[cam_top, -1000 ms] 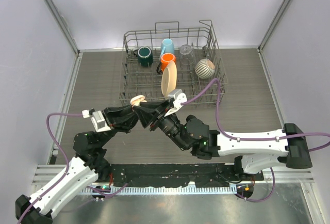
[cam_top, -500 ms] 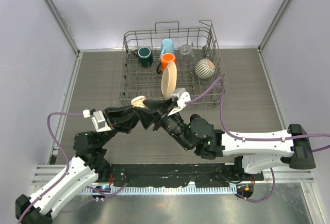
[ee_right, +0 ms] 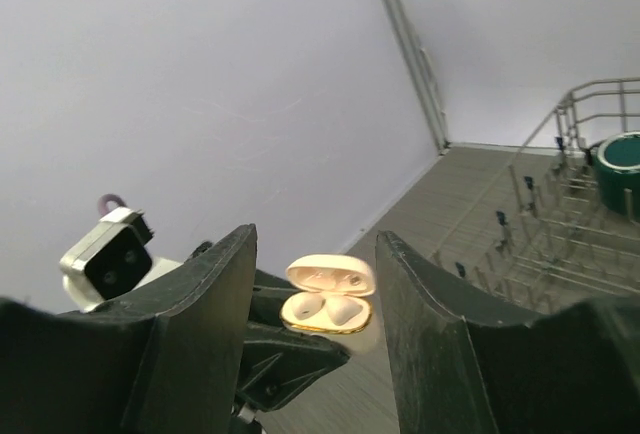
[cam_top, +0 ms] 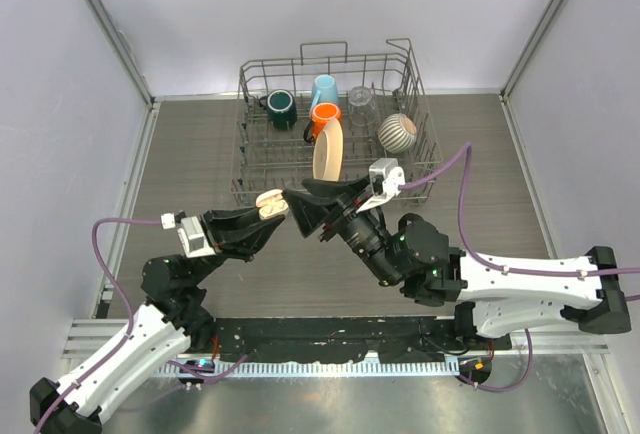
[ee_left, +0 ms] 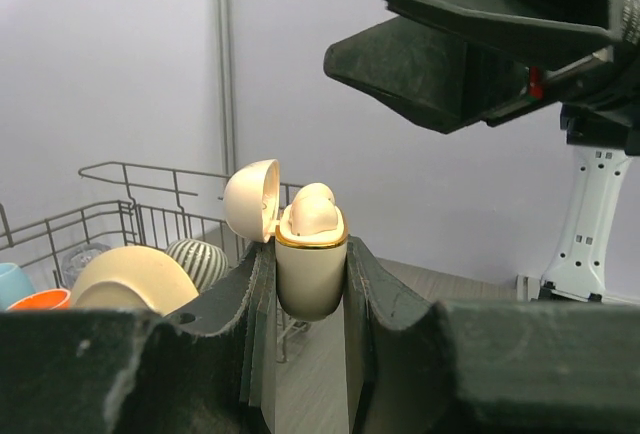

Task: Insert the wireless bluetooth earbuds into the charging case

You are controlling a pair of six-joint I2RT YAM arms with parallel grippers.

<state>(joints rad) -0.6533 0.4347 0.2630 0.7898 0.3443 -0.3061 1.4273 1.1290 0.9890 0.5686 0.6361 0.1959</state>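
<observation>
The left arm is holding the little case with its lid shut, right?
Not quite. The left jaws do hold the little case, but its lid is open, not shut, and earbuds sit inside. The left wrist view shows it.

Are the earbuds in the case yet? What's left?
Done: two cream earbuds sit in the open cream clamshell charging case. In hand: left gripper shut on the case; right gripper open, empty, clear of it. Left: one bud looks proud in the left wrist view; probably seat it, then close the lid.
</observation>
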